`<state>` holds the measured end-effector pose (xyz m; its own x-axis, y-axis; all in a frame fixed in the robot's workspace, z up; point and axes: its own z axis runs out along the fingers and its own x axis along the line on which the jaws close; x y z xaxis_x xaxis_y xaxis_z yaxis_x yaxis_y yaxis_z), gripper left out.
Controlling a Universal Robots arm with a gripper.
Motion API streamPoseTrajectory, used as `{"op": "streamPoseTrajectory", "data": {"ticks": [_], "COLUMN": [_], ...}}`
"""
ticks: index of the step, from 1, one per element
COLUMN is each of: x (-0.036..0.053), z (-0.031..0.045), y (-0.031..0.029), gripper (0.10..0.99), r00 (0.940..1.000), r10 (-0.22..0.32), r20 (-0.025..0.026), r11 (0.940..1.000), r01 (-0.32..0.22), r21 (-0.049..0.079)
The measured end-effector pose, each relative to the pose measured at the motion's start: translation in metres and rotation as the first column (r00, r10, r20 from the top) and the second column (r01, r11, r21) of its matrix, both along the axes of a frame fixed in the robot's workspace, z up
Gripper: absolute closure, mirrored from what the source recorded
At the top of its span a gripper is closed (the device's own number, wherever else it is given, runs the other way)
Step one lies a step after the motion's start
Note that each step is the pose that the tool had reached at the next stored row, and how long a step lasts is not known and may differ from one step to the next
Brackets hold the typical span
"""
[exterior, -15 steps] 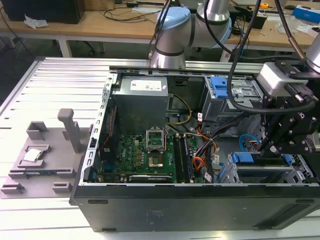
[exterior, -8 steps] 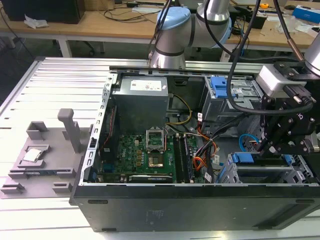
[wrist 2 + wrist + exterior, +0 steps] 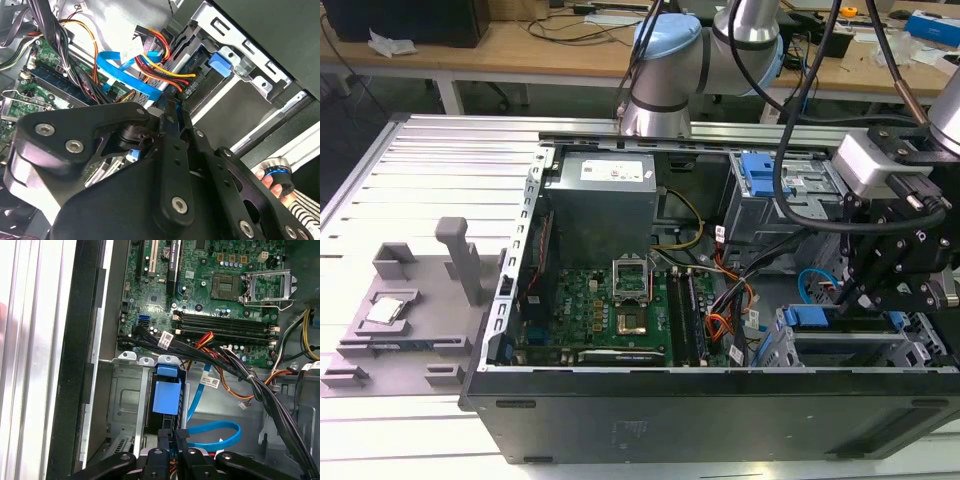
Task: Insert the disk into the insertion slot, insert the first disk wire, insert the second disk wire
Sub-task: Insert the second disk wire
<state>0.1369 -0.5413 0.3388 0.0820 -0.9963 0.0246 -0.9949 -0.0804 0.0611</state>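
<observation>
The disk (image 3: 166, 396), in its bright blue carrier, sits inside the insertion slot (image 3: 125, 400), the low perforated metal cage at the exterior view's right of the open computer case; the disk (image 3: 817, 317) shows there too. The first disk wire (image 3: 165, 70), red and orange leads, runs to a black plug at the disk's back edge. My gripper (image 3: 171, 432) hangs just behind the disk with its fingers close together at the end of the second disk wire (image 3: 220, 432), a light-blue looped cable. The fingertips (image 3: 170, 117) cover that wire's plug.
The motherboard (image 3: 610, 310) and the power supply (image 3: 600, 205) fill the case's left half in the exterior view. A taller cage with a blue latch (image 3: 770, 190) stands behind my gripper (image 3: 850, 290). A black cable bundle (image 3: 240, 370) crosses nearby. A hand (image 3: 265, 177) shows beside the gripper body. A grey fixture (image 3: 410, 300) lies outside the case.
</observation>
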Motion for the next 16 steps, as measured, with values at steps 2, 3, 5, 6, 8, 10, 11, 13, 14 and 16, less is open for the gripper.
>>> {"op": "streamPoseTrajectory", "data": {"ticks": [2, 3, 5, 6, 8, 10, 11, 13, 14, 16], "x": [0.0, 0.0, 0.0, 0.0, 0.0, 0.0, 0.0, -0.0001, -0.0002, -0.0002], "z": [-0.001, -0.0021, -0.004, -0.0044, -0.0045, -0.0048, -0.0045, -0.0023, -0.0012, 0.0], "y": [-0.0003, -0.0003, -0.0003, -0.0003, -0.0003, -0.0003, -0.0005, -0.0015, -0.0019, -0.0035], "gripper": [0.922, 0.922, 0.922, 0.922, 0.922, 0.922, 0.922, 0.922, 0.922, 0.922], "r00": [1.0, 1.0, 1.0, 1.0, 1.0, 1.0, 1.0, 1.0, 1.0, 1.0], "r10": [0.0, 0.0, 0.0, 0.0, 0.0, 0.0, 0.0, 0.0, 0.0, 0.0], "r20": [0.0, 0.0, 0.0, 0.0, 0.0, 0.0, 0.0002, 0.002, 0.0028, 0.0033], "r11": [1.0, 1.0, 1.0, 1.0, 1.0, 1.0, 1.0, 1.0, 1.0, 1.0], "r01": [0.0, 0.0, 0.0, 0.0, 0.0, 0.0, 0.0, 0.0, 0.0, 0.0], "r21": [-0.001, -0.001, 0.0, 0.0, 0.0, 0.0, 0.0, 0.001, 0.001, 0.001]}}
